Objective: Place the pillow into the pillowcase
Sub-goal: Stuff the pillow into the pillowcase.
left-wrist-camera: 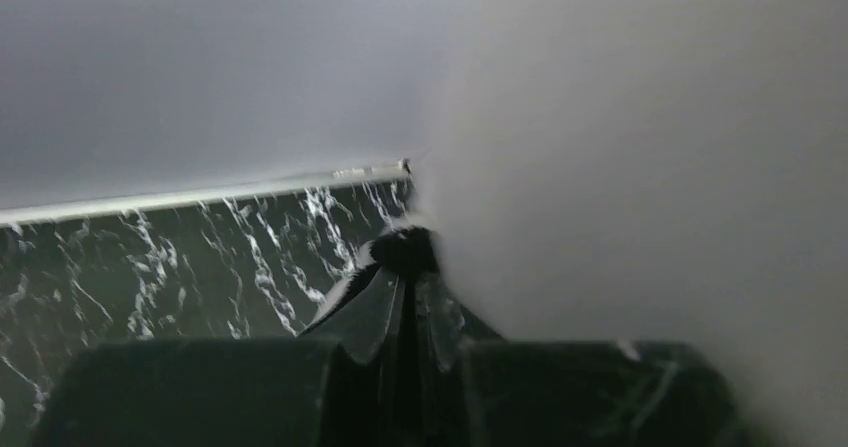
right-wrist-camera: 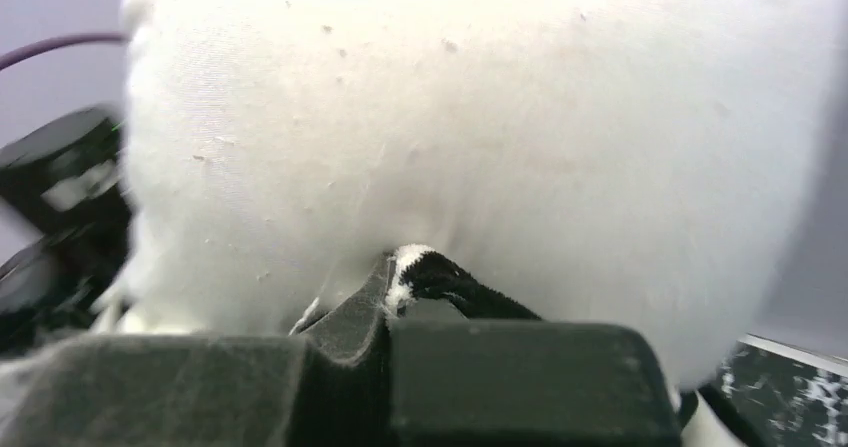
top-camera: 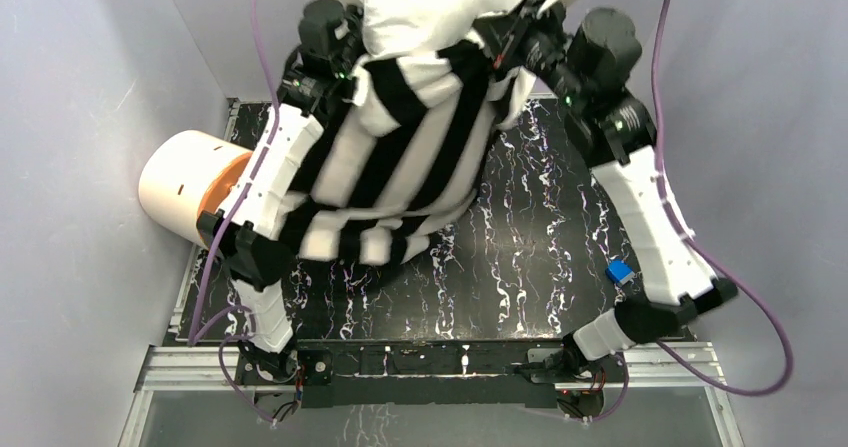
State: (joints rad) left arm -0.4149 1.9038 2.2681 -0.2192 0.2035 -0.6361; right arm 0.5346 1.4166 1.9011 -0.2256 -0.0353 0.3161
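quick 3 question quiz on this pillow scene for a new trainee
1. True or false: the pillow is wholly inside the pillowcase.
2. What is the right gripper shut on? A the pillowcase's edge; B bare pillow only; C nothing.
3. Fill in: the cream cylinder lies at the table's ___ side, by the robot's own sides.
Key: 1 false, its top sticks out; 2 A; 3 left.
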